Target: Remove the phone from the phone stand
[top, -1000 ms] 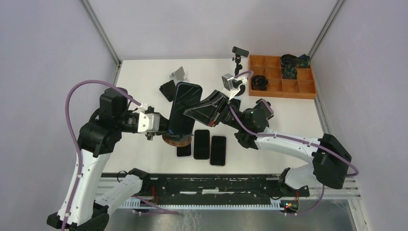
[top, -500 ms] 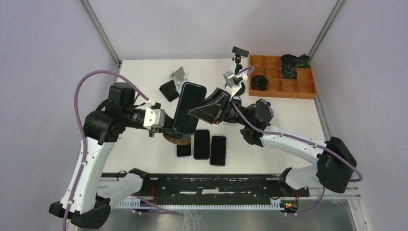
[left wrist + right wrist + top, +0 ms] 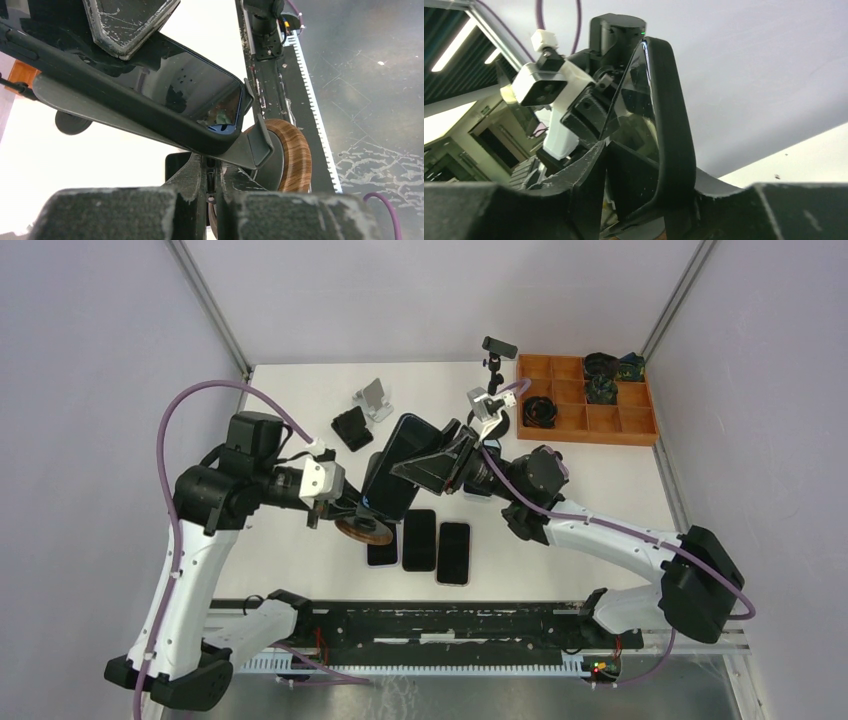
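Observation:
A dark phone (image 3: 398, 462) leans tilted in the phone stand, whose round wood-rimmed base (image 3: 363, 530) is tipped up off the table. In the left wrist view the phone's (image 3: 150, 85) bottom edge rests in the stand's grey lip (image 3: 256, 146), above the wooden base (image 3: 295, 155). My left gripper (image 3: 338, 504) is shut on the stand's thin back piece (image 3: 214, 172). My right gripper (image 3: 428, 464) straddles the phone's upper right edge. In the right wrist view the phone (image 3: 670, 115) lies against the right finger, a gap shows at the left finger (image 3: 589, 165), and the jaws are open.
Three dark phones (image 3: 419, 540) lie flat side by side just in front of the stand. A silver stand (image 3: 372, 395), a black stand (image 3: 349, 427) and a small clamp mount (image 3: 497, 348) stand farther back. A wooden compartment tray (image 3: 600, 422) with dark items is at the back right.
The phone has leaned further over to the right and the stand's base has tipped. My right jaws have widened off the phone. My left arm has shifted right, still clamped on the stand.

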`<state>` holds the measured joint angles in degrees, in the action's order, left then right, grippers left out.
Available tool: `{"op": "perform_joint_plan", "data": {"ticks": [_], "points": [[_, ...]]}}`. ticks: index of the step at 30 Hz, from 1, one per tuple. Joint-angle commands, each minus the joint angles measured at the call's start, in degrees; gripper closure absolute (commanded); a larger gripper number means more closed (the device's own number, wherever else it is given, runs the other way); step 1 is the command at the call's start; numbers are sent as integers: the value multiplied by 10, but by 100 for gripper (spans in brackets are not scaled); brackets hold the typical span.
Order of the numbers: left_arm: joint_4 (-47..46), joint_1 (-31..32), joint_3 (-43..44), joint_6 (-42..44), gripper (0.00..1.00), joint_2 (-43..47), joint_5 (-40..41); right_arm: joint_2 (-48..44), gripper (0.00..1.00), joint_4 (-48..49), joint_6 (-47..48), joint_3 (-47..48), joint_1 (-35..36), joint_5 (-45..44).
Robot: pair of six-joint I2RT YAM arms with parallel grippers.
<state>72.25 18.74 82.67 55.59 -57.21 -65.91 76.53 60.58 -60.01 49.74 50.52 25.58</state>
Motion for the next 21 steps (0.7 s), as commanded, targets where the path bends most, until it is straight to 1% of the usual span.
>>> {"op": "perform_joint_plan", "data": {"ticks": [1,4,7,11,14,17,18,20,21], "points": [[-18,5,-4,6,98,20,-42,-9,53,-77,65,23,-16,-58],[-19,5,-12,13,98,25,-38,-30,52,-113,84,21,-33,-89],[-35,5,-5,3,98,25,-32,-33,54,-110,86,11,-43,-101],[-43,5,2,-18,98,23,-34,-22,59,-96,70,13,-48,-90],[-41,5,-1,-20,98,27,-29,-25,58,-95,62,18,-60,-88],[-28,5,-3,-13,98,26,-22,-11,59,-93,27,51,-89,-44],[-22,5,-2,-8,98,23,-20,-5,62,-85,10,62,-99,-29],[-17,5,1,-3,98,20,-15,2,73,-70,-21,76,-116,-9],[-17,5,1,0,98,21,-11,2,83,-62,-32,82,-123,1]]}}
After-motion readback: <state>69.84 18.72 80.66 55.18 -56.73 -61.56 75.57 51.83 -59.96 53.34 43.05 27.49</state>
